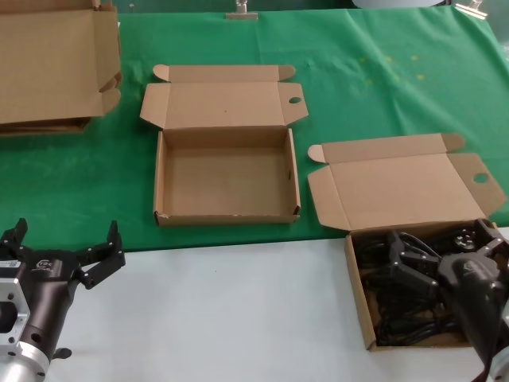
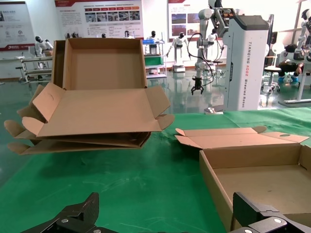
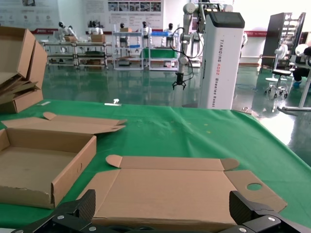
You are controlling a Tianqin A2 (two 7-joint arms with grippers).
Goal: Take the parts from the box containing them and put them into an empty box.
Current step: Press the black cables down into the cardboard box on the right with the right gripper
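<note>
The empty box (image 1: pixel 227 179) lies open in the middle of the green cloth, lid folded back. It also shows in the left wrist view (image 2: pixel 257 179) and the right wrist view (image 3: pixel 43 167). The box containing the parts (image 1: pixel 357 294) lies at the front right, its lid (image 3: pixel 170 191) folded back. Black coiled cables (image 1: pixel 398 314) fill it. My right gripper (image 1: pixel 445 247) is open and empty, well above this box; it also shows in the right wrist view (image 3: pixel 163 204). My left gripper (image 1: pixel 67 235) is open and empty at the front left, also in its own wrist view (image 2: pixel 165 208).
A stack of larger folded cartons (image 1: pixel 52 68) sits at the back left and also shows in the left wrist view (image 2: pixel 97 111). The green cloth (image 1: pixel 358 79) covers the far half of the table. The white tabletop (image 1: pixel 238 310) lies in front.
</note>
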